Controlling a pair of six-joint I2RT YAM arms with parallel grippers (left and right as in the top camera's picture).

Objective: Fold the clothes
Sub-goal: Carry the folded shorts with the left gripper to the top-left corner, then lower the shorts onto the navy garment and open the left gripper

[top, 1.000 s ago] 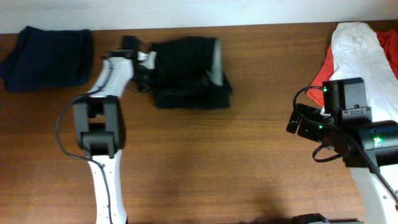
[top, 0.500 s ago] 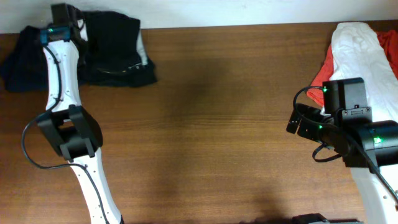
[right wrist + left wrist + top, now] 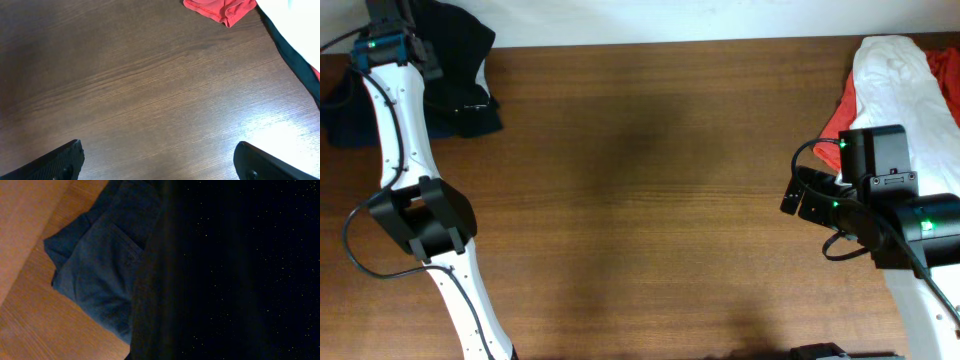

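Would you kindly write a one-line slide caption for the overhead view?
Left arm stretched to the far-left corner, black garment overlapping the navy one; right arm beside white and red clothes.

The clothes [image 3: 460, 70] are held up over the far left corner of the surface [image 3: 650, 200], overlapping a smaller folded garment [image 3: 342, 115] that reaches the surface's left edge. The left end effector [image 3: 392, 15] is over the clothes at the surface's far edge. At the surface's far right corner, an upper garment [image 3: 895, 80] lies on a lower garment [image 3: 835, 115]. The right end effector [image 3: 805, 200] stands above the surface, in front of that pair.
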